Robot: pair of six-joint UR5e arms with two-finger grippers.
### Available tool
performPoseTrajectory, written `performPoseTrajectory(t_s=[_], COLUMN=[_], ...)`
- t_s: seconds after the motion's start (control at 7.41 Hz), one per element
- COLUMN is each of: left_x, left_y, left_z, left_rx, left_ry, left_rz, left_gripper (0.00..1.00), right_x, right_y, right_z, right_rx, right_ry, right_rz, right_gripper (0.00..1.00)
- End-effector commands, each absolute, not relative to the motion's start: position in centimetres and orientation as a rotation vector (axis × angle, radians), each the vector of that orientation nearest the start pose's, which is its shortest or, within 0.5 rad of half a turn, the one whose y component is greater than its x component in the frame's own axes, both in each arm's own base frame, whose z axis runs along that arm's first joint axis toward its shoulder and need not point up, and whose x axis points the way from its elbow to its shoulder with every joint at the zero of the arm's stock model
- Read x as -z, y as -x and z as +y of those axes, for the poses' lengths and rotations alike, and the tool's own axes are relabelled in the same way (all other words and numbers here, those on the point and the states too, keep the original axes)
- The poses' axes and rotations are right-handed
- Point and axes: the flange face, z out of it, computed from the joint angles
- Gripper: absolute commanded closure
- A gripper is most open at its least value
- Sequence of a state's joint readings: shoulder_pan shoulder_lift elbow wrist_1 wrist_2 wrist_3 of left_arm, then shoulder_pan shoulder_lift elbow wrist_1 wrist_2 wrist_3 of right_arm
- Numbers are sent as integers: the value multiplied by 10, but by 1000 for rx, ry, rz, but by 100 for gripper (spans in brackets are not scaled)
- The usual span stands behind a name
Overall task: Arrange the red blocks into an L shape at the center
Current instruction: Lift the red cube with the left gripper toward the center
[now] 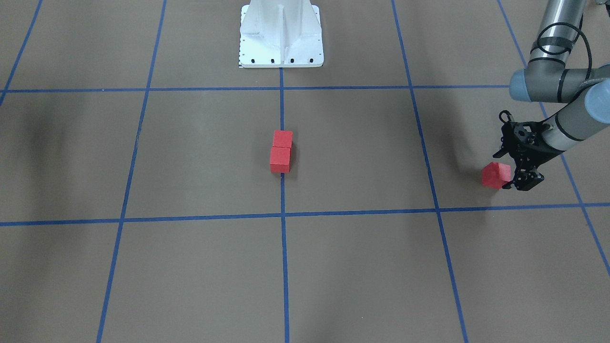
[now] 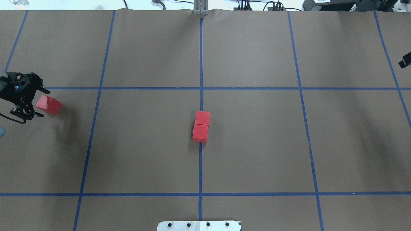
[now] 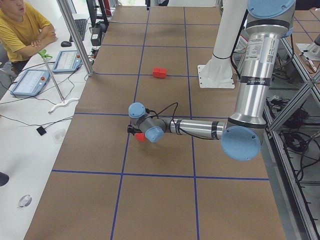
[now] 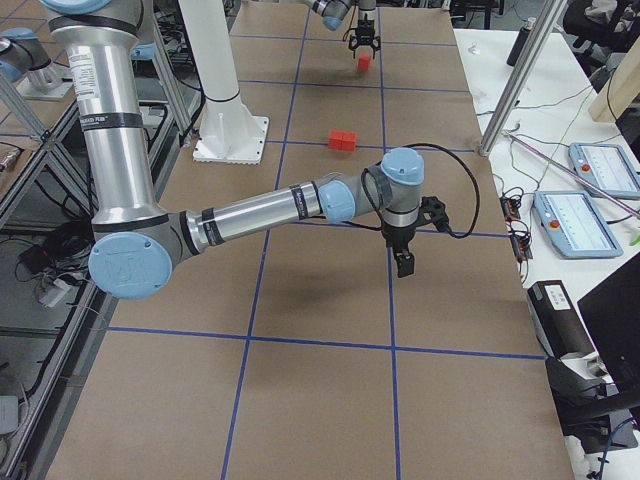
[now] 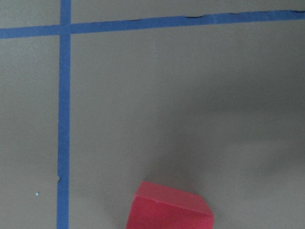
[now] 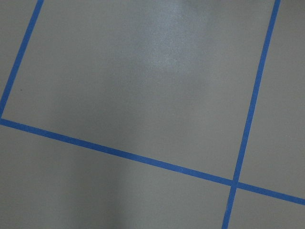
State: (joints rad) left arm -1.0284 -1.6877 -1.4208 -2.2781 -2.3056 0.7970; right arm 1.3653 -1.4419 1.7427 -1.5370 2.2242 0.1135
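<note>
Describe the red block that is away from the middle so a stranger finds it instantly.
From the white base plate, follow the centre tape line to two red blocks touching end to end, then look far towards the robot's left. There the third red block is beside the open left gripper, askew and alone, unlike the straight, touching pair.

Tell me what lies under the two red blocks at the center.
The pair of red blocks rests on the brown floor, astride the blue tape line, which shows at both ends. The stretch beneath is covered, so nothing else can be confirmed.
</note>
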Motion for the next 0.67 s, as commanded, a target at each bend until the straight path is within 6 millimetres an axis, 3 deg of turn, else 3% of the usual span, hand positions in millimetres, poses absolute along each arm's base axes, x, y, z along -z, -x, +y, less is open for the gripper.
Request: performPoseTrajectory(t_s=[0.0, 0.13, 0.27, 0.4, 0.54], left_x=[-582, -580, -579, -579, -576], left_y=[-244, -246, -246, -246, -247], left_z=[-523, -524, -524, -524, -525], left_rx=[-1456, -1457, -1456, -1455, -1456], left_ry=[-808, -809, -812, -810, -815], left_rz=[696, 696, 696, 697, 698], left_gripper=[30, 52, 66, 76, 76], right_x=[-510, -510, -510, -510, -510], right_y=[41, 41, 41, 40, 41], right_z=[-553, -553, -553, -553, -553], right_rx=[197, 197, 197, 196, 197], right_ry=[-216, -216, -216, -216, -216], right_rz=[-691, -691, -691, -691, -691], right_gripper=[0, 0, 0, 0, 0])
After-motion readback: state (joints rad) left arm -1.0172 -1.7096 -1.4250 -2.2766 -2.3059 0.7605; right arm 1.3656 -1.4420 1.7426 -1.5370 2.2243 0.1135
